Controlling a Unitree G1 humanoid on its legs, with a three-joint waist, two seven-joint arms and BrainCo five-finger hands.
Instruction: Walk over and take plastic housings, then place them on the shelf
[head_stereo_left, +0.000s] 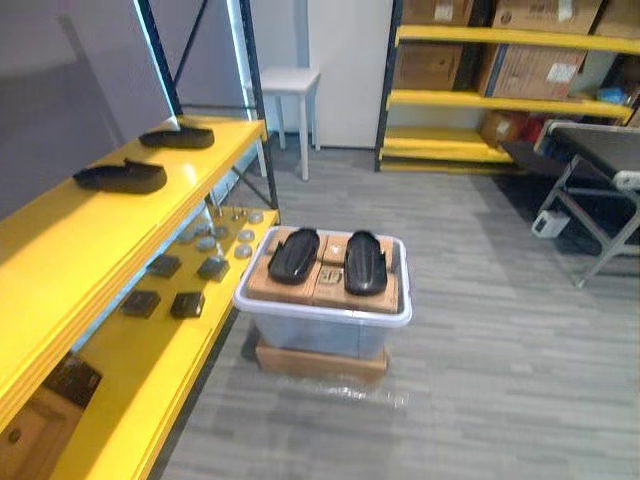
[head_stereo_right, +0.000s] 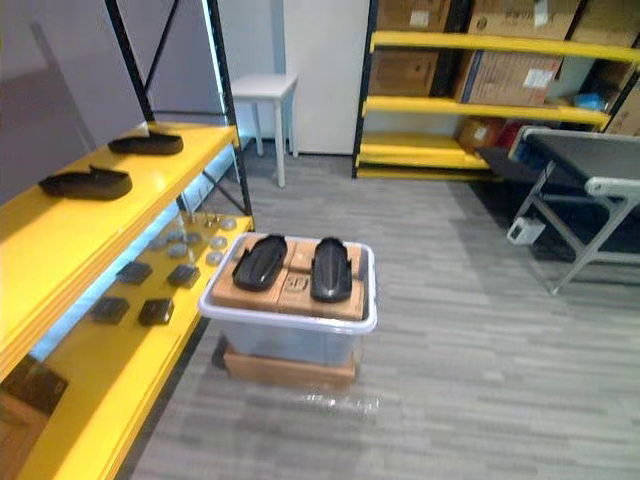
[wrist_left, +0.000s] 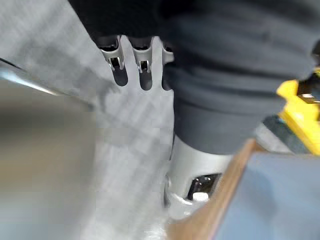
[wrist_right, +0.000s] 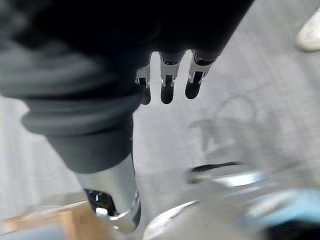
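Two black plastic housings (head_stereo_left: 293, 255) (head_stereo_left: 365, 262) lie side by side on cardboard in a clear bin (head_stereo_left: 325, 325), which stands on the floor on a flat cardboard box. Two more black housings (head_stereo_left: 121, 177) (head_stereo_left: 178, 137) rest on the top board of the yellow shelf (head_stereo_left: 60, 250) at the left. In the left wrist view my left hand (wrist_left: 145, 70) hangs over the grey floor with straight fingers and holds nothing. My right hand (wrist_right: 167, 82) is likewise open above the floor in the right wrist view.
The lower shelf board (head_stereo_left: 130, 380) carries small dark blocks and several round silver discs. A white side table (head_stereo_left: 290, 82) stands at the back. A yellow rack with cardboard boxes (head_stereo_left: 500, 100) and a folding stand (head_stereo_left: 590, 170) are at the right. A person's shoe (wrist_right: 310, 32) is nearby.
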